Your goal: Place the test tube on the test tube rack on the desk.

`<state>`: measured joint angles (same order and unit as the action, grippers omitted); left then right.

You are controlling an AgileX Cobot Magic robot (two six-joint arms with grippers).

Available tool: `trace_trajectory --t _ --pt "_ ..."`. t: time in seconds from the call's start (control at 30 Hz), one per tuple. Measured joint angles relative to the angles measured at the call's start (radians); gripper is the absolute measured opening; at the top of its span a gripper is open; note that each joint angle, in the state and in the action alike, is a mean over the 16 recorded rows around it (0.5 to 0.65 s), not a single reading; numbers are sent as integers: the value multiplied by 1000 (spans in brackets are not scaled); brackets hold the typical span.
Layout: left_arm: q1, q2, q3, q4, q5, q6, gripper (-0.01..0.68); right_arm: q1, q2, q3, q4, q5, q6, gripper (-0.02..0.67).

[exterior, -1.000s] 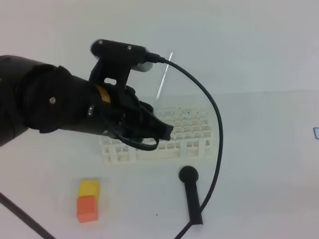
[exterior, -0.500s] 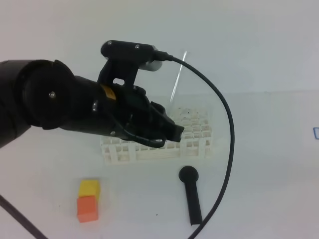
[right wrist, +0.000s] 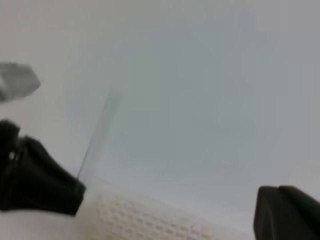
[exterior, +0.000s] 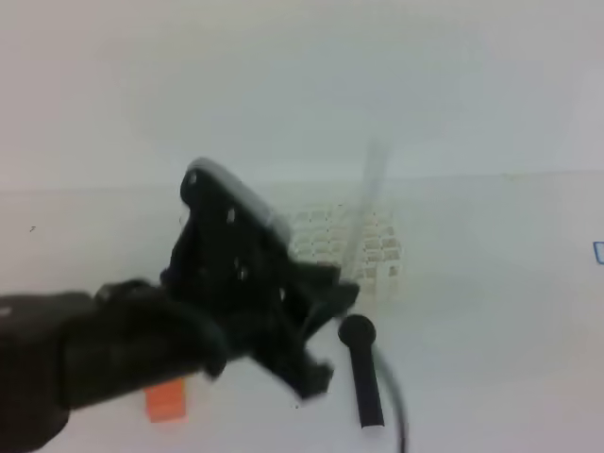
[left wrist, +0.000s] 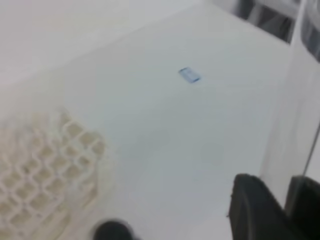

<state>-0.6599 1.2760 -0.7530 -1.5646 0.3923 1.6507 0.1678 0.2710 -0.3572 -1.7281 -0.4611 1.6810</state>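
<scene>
Gripping the long clear glass test tube (exterior: pixel 363 212), the black left gripper (exterior: pixel 330 294) has its jaws closed on the tube's lower end; the tube rises nearly upright, blurred, over the white plastic grid test tube rack (exterior: pixel 377 247). Right gripper (right wrist: pixel 287 212): jaws shut, nothing held, seen only in the right wrist view. No legible writing; a small blue label (left wrist: pixel 189 75) on the white matte desk (exterior: pixel 491 311) is unreadable. Black round-headed tool (exterior: pixel 360 368) lies near the desk's front edge, orange block (exterior: pixel 165 401) beside the arm. Desk's right side open.
</scene>
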Motion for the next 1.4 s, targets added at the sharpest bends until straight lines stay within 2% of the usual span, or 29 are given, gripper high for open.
trace_trajectory --t 0.1,0.23,0.57,0.77,0.9,1.07,1.4 --pt "0 -16 61 -147 84 187 -1 14 24 0 11 -18 7 -1" --pt "1 -29 108 -225 205 304 -1 23 52 0 49 -57 -4 -1" --pt "1 -33 131 -227 488 287 -1 61 229 -2 189 -303 -155 -1" --pt "1 -33 131 -226 595 235 -1 82 383 -34 264 -492 -244 1" --pt "1 -33 131 -221 632 206 -1 85 461 -86 271 -589 -257 27" --pt "1 -33 131 -214 643 184 -1 86 512 -177 241 -651 -219 144" --pt "1 -33 131 -214 645 142 0 86 532 -312 165 -613 -65 519"
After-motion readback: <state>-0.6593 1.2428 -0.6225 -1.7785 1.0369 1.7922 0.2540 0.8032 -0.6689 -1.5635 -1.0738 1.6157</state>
